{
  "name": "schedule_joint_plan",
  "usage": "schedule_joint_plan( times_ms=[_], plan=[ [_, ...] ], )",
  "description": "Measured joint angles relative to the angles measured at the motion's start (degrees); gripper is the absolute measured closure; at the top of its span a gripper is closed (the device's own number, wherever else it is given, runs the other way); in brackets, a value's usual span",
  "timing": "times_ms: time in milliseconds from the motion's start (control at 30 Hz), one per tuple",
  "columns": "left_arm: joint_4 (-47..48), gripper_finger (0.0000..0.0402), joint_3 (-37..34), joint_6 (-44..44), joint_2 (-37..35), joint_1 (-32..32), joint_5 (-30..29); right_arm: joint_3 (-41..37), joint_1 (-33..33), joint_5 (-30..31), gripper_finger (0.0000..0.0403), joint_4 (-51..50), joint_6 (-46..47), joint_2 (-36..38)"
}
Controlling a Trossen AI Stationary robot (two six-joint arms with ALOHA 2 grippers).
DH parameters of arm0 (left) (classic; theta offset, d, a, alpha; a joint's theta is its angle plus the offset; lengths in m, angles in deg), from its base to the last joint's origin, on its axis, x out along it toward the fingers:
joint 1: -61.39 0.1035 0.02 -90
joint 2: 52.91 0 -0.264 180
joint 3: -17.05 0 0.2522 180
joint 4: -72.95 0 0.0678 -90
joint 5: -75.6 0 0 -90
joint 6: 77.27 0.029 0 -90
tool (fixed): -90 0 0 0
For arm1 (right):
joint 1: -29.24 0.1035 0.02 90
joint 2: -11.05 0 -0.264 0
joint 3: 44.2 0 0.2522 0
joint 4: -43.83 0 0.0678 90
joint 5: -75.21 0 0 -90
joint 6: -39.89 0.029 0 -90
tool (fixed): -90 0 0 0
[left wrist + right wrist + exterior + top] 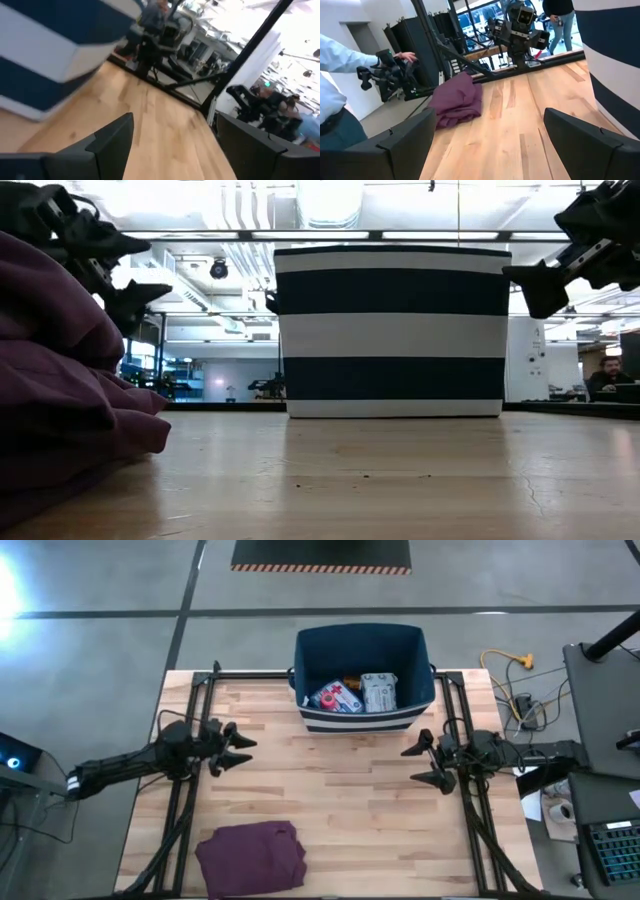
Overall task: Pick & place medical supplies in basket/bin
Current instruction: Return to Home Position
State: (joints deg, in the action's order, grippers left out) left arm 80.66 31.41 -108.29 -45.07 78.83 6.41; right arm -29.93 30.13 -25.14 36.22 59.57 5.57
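The table (330, 800) carried the bin (357, 721) at its far middle, long axis running across from one arm's side to the other. The cloth (250, 858) lay at the near edge on the left arm's side, well apart from the bin. The left gripper (243, 750) hung above the boards on its own side, fingers spread with nothing between them, pointing inward toward the table's centre. The right gripper (418, 764) mirrored it, likewise spread and empty. Both sat on the near side of the bin, which lay ahead and inward of each; the right one was near the bin's corner and so the closer, the left further off. Inside the bin the pouch (337, 697) lay beside the packet (379, 692), the pouch toward the left arm. No supply showed on the boards outside, so the sorting looked done, and the move ahead called only for each arm to draw back clear of the bin's wall
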Motion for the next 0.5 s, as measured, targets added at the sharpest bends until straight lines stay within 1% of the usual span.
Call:
schedule_joint_plan(
  times_ms=[100, 267, 400, 500],
  plan=[
    [2.09, 0.0132, 0.0, 0.0, -3.4, -2.01, -0.08, 0.0, 0.0, -0.02, 0.0044, 0.06, -0.18, -0.02],
    [2.22, 0.0132, 0.0, 0.0, -7.68, -2.07, -0.22, 0.0, 0.0, -0.09, 0.0044, -0.03, -0.18, 1.25],
    [2.01, 0.0132, 0.13, 0.01, -7.62, -3.51, -0.19, 0.0, 0.0, -0.13, 0.0044, -0.35, -0.22, 5.53],
    [2.11, 0.0132, -0.02, -0.01, -7.65, -5.06, -0.14, 0.03, 0.0, -0.1, 0.0044, 1.98, -0.21, 5.41]
  ],
)
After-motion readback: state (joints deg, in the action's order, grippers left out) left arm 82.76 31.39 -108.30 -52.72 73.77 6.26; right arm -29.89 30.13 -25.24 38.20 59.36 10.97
